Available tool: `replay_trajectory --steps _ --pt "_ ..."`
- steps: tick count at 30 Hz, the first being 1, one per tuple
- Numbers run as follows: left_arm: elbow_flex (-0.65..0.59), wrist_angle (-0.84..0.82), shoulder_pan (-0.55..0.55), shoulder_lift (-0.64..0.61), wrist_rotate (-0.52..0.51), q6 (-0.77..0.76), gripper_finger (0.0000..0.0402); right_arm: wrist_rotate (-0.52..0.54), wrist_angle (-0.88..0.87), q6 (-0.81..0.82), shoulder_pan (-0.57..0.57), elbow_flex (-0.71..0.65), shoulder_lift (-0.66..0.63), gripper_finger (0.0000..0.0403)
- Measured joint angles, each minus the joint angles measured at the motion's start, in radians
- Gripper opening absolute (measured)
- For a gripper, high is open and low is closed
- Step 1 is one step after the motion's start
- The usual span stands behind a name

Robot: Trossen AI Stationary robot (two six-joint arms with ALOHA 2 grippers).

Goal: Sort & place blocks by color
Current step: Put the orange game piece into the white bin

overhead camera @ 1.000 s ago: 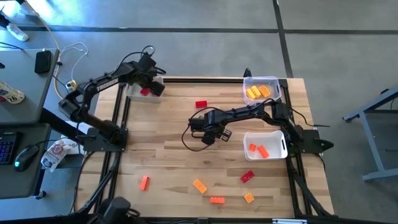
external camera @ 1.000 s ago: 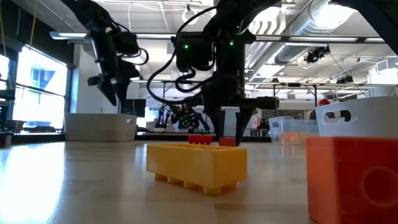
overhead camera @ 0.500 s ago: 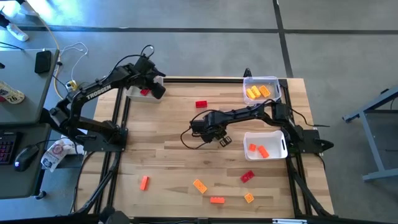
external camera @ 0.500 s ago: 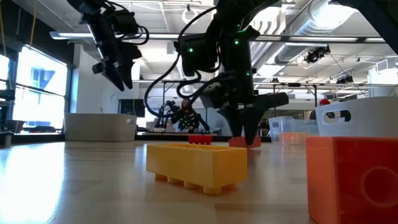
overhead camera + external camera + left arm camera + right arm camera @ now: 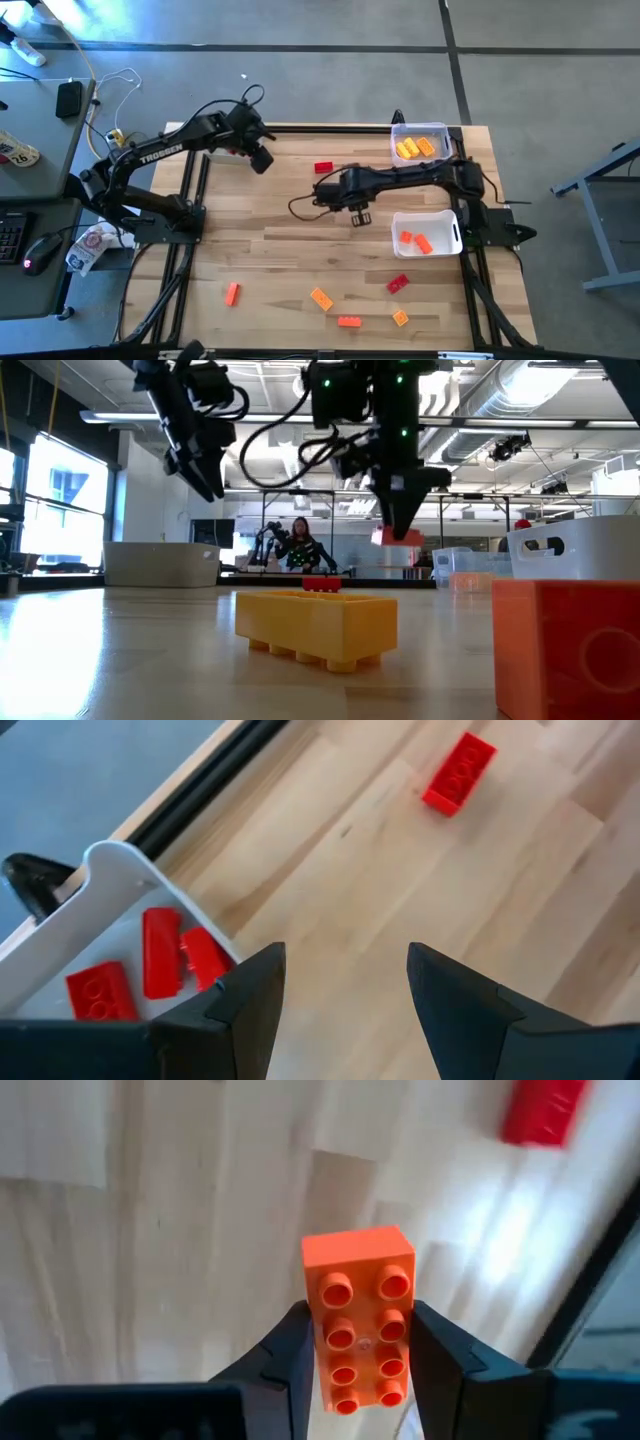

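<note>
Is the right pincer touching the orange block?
Touching. In the right wrist view, the right pincer has both dark fingers pressed against the sides of the orange block, holding it above the wooden table.

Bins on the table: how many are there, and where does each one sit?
3. The yellow-block bin sits at the table's back right corner, the orange-block bin along the right edge, nearer the front, and the red-block bin at the back left edge.

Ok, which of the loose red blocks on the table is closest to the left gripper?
The red block at the table's far middle. The left gripper, open, is at that far end, while the other loose red block lies near the front, below the white bin.
</note>
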Motion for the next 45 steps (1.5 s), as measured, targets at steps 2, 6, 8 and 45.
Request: replay_trajectory --steps 2,6,8,45 --pt "0.000 0.000 -0.017 0.000 0.000 0.000 0.0197 0.017 -0.020 0.051 0.000 0.000 -0.033 0.0100" --pt "0.000 0.000 -0.043 0.000 -0.001 0.000 0.0197 0.049 -0.063 0.154 0.000 0.000 -0.095 0.0100" --pt "0.000 0.000 -0.054 0.000 -0.002 0.000 0.0197 0.071 -0.089 0.212 0.000 0.000 -0.122 0.0100" --pt "0.000 -0.002 -0.215 0.000 -0.004 0.000 0.0197 -0.136 -0.207 1.012 0.121 -0.577 -0.602 0.0100"
